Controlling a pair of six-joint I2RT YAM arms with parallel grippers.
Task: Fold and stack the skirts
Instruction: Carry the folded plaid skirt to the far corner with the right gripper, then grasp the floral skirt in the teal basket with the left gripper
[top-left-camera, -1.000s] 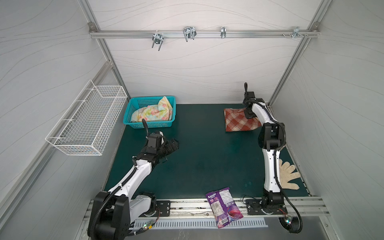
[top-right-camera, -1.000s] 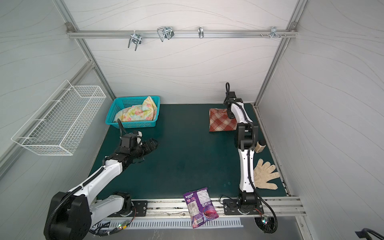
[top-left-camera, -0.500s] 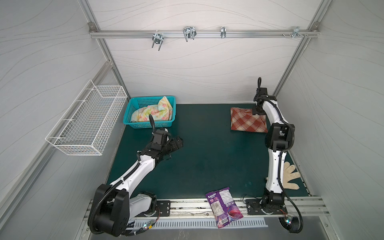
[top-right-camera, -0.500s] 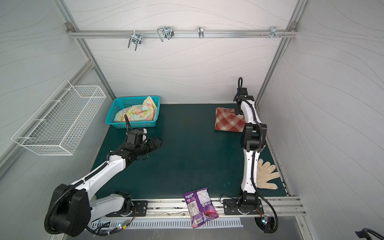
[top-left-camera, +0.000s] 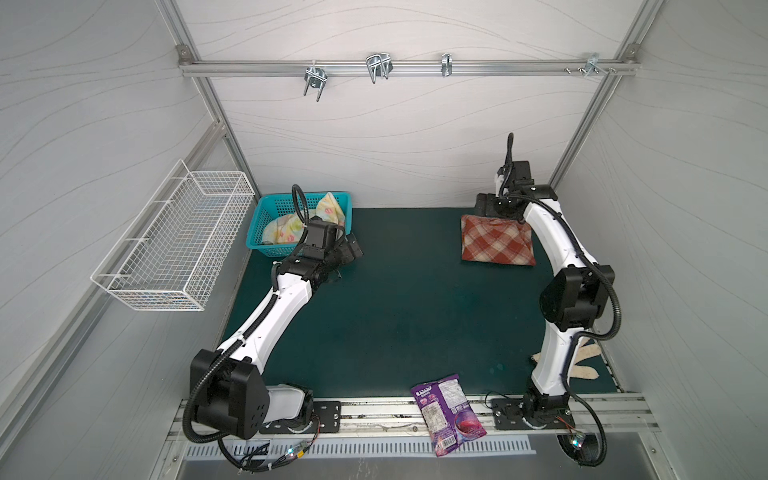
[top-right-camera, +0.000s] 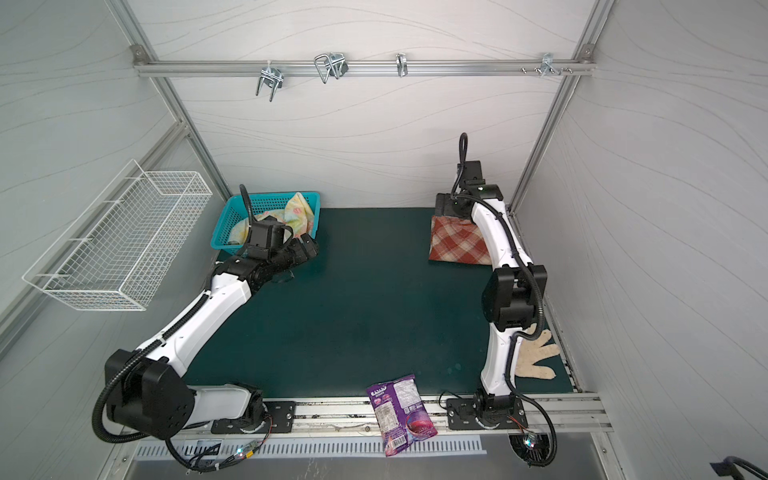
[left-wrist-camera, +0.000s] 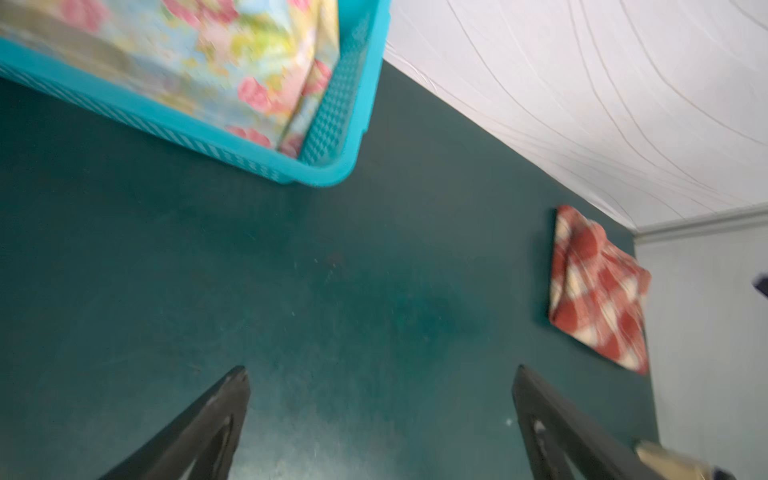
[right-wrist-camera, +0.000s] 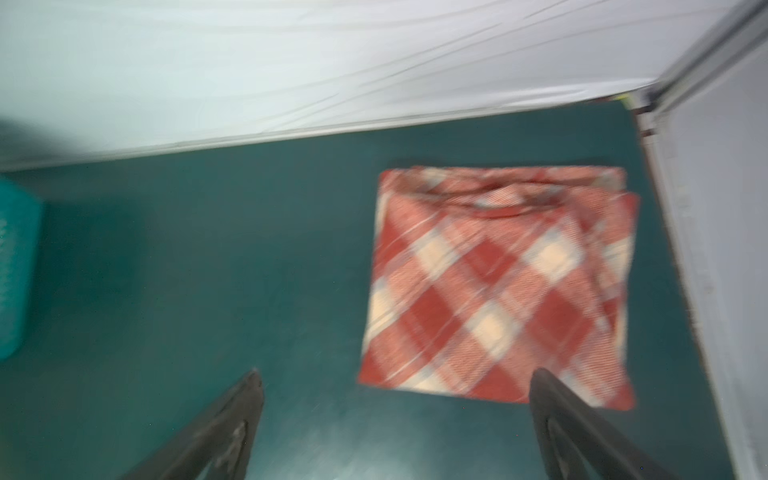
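Observation:
The rust-red and cream plaid skirt (top-left-camera: 496, 241) (top-right-camera: 457, 243) lies folded flat on the green mat at the back right; both wrist views also show this plaid skirt (left-wrist-camera: 598, 286) (right-wrist-camera: 498, 282). My right gripper (top-left-camera: 484, 205) (top-right-camera: 442, 205) (right-wrist-camera: 397, 376) hovers over its far left edge, open and empty. The pastel floral skirt (top-left-camera: 291, 226) (top-right-camera: 291, 214) (left-wrist-camera: 232, 70) sits crumpled in the teal basket (top-left-camera: 299, 249) (top-right-camera: 266, 199) (left-wrist-camera: 332, 170) at the back left. My left gripper (top-left-camera: 353, 249) (top-right-camera: 309, 247) (left-wrist-camera: 380, 374) is open and empty over the mat, just beside the basket's near right corner.
A purple snack bag (top-left-camera: 446, 407) lies on the front rail. A cream knit glove (top-right-camera: 536, 353) lies by the right arm's base. A white wire basket (top-left-camera: 174, 245) hangs on the left wall. The back wall and right wall are close to the plaid skirt.
My right gripper carried the plaid skirt a little towards the right wall, then opened and let it go. My left arm has reached further towards the teal basket, staying open.

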